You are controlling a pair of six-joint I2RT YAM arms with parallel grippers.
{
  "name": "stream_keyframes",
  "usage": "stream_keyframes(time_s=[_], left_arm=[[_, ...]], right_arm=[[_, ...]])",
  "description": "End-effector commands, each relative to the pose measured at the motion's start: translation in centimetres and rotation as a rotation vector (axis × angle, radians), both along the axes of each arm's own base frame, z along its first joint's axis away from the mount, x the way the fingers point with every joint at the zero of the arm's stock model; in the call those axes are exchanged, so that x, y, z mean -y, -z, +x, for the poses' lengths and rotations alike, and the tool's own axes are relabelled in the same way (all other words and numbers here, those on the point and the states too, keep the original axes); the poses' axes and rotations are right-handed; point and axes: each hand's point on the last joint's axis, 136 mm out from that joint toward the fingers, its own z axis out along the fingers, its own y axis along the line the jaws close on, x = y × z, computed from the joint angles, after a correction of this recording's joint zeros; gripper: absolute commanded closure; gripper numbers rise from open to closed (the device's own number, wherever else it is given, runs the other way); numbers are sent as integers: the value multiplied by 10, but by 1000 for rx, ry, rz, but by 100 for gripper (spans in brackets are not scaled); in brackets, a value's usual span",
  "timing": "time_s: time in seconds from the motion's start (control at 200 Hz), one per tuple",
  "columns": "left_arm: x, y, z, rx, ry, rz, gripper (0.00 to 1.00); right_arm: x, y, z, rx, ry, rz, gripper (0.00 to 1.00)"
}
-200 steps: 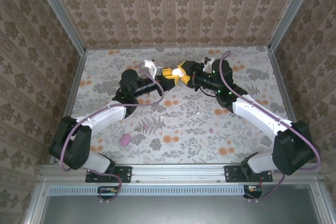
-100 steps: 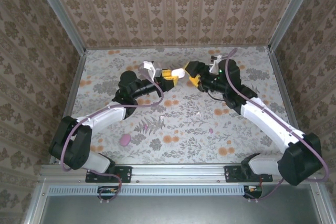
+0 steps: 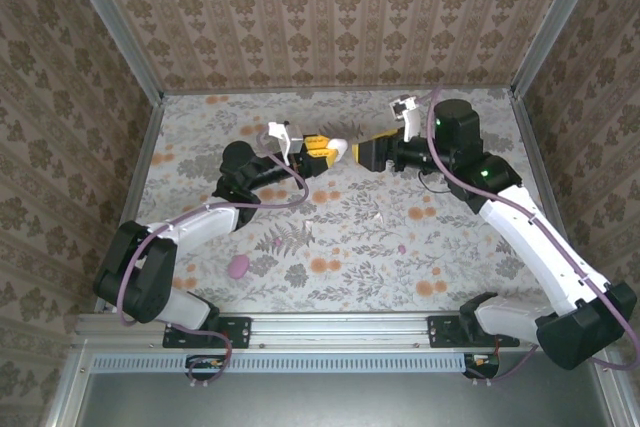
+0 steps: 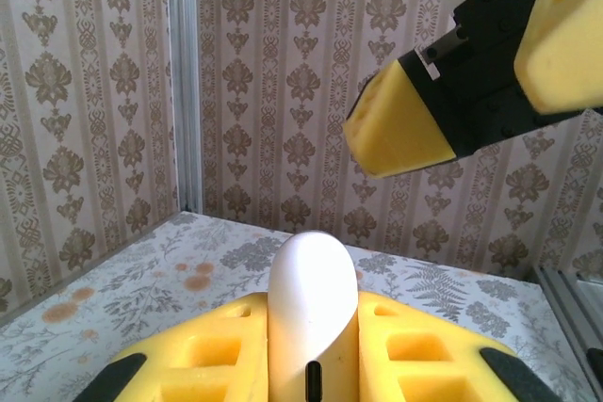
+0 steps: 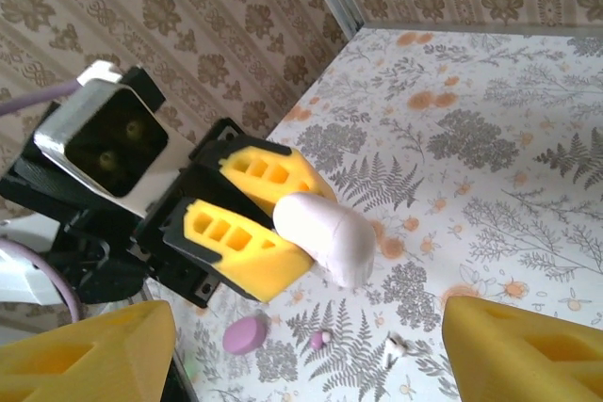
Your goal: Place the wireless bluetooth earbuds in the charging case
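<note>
Brown damask walls enclose three sides. The table has a floral cover, ferns and orange blooms. Aluminium rails edge the corners.

Two cases counted: one white case, one pink case. Two earbuds counted: one pink earbud, one white earbud.

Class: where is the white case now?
Top view, far centre: the white case sits clamped in the left hand, left of the open right hand.
</note>
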Motion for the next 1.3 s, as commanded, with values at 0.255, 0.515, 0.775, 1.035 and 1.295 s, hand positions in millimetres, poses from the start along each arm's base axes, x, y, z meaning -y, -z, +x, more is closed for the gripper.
stream_keyframes(time_s=[0.255, 0.515, 0.775, 1.035, 1.295], left_arm=[[-6, -20, 24, -129, -80, -73, 83], [-15, -40, 55, -403, -142, -305, 86], [-14, -42, 67, -577, -106, -439, 88], [-11, -46, 65, -603, -129, -483, 89], [-10, -50, 62, -636, -101, -507, 89]], right_arm=[[-4, 43, 16, -124, 108, 113, 30], [-3, 60, 24, 239, 258, -198, 27], [-3, 47, 35, 370, 319, -158, 33], [-27, 33, 43, 516, 358, -241, 26], [-39, 11, 54, 662, 408, -220, 32]])
